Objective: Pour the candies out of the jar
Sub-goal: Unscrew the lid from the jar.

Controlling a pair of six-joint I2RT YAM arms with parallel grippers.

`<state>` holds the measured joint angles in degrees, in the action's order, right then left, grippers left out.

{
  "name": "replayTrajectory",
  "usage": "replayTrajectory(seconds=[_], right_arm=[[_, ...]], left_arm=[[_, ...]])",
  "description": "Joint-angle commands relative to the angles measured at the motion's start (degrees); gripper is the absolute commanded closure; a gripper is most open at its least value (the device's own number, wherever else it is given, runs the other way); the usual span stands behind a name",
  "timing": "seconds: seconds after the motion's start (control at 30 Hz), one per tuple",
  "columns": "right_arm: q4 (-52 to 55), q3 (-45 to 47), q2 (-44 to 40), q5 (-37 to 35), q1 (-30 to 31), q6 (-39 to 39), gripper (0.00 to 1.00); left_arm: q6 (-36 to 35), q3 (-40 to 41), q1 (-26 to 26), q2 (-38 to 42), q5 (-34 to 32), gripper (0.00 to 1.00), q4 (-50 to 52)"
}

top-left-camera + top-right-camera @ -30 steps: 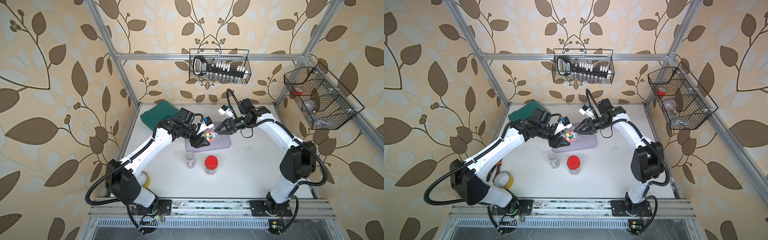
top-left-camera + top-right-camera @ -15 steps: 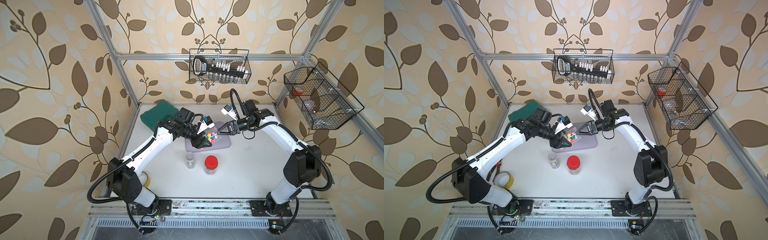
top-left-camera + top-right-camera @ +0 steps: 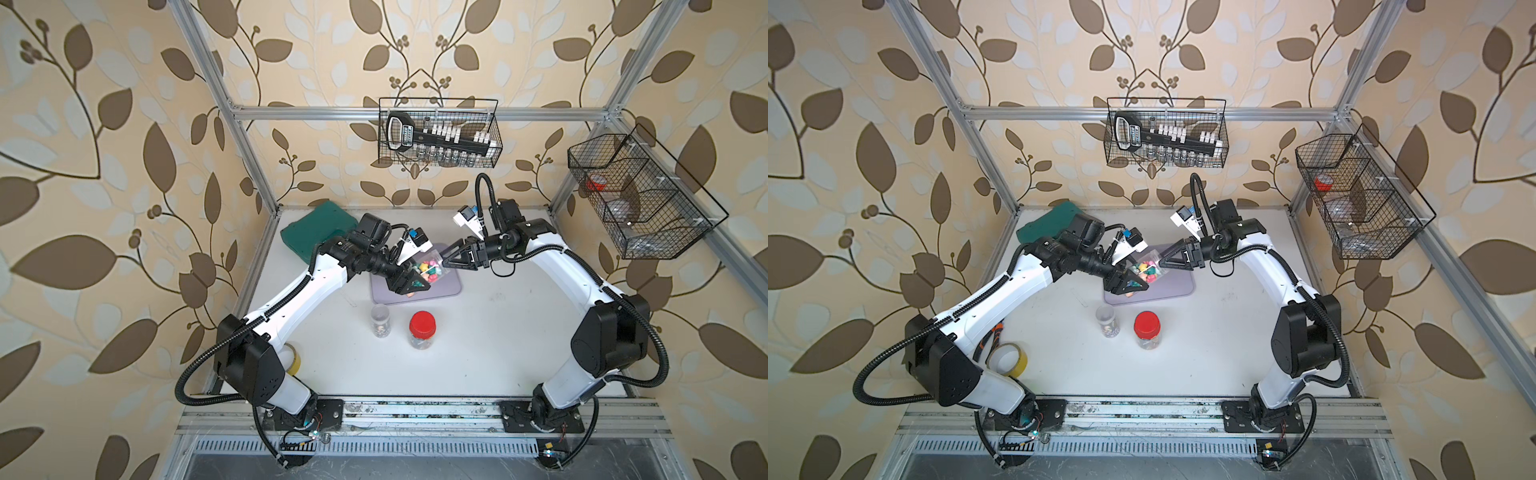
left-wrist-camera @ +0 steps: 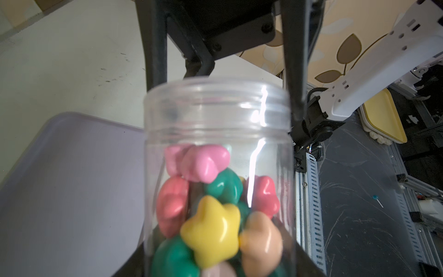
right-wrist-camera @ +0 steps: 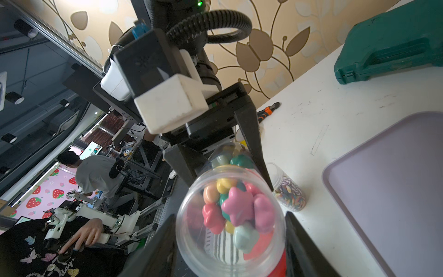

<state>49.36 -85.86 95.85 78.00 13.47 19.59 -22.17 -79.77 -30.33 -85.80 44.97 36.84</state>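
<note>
- Little has been altered in the last second: the right arm has been drawn slightly rightward at wrist and elbow, while the jar (image 4: 215,115) has barely been shifted and neither claw's spread has been changed.
- The jar's lower body is pinched by the left claw (image 3: 419,279); its open neck is flanked, apparently pinched, by the fingers of the right claw (image 3: 446,262).
- A two-claw hold is judged to be in place; pouring is not yet begun.
- The jar is held above the lavender tray (image 3: 449,286), far of the middle of the surface (image 3: 498,332), tilted with its lidless mouth turned rightward.
- The candies (image 4: 208,225), glossy flower shapes in pink, coral, green, yellow and peach, are heaped at the base end; the threaded neck is left clear.
</note>
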Motion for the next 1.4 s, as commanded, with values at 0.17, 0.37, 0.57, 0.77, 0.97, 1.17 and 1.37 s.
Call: replayTrajectory(seconds=[0.17,0.37,0.57,0.77,0.97,1.17,1.37], right_arm=[[-9.16,4.39,-4.13,-0.25,-0.62,-8.48,0.58],[-16.72,7.47,-7.24,-2.79,-1.76,-15.28,0.59],[-18.88,8.03,-8.22,-3.54,-3.40,-18.26,0.60],[-21.99,9.17,-9.11,-5.11,-4.62,-21.92,0.61],[-24.57,9.73,-9.45,-5.25,-6.05,-25.70,0.62],[-24.75,9.92,-9.37,-4.55,-6.15,-25.98,0.63],[-24.84,9.84,-8.20,-5.71,-6.27,-28.37,0.64]], left_arm=[[-1.03,-2.85,0.79,0.72,5.04,0.40,-6.34],[-1.03,-2.27,0.79,0.73,5.13,0.40,-6.16],[-1.12,-2.06,0.80,0.90,5.19,0.40,-5.58],[-1.12,-1.73,0.82,1.20,5.13,0.40,-5.45],[-1.12,-1.19,0.80,1.44,4.96,0.40,-5.46],[-1.29,-1.05,0.82,1.50,4.95,0.40,-5.18],[-1.41,-0.83,0.84,1.61,4.69,0.40,-5.08]])
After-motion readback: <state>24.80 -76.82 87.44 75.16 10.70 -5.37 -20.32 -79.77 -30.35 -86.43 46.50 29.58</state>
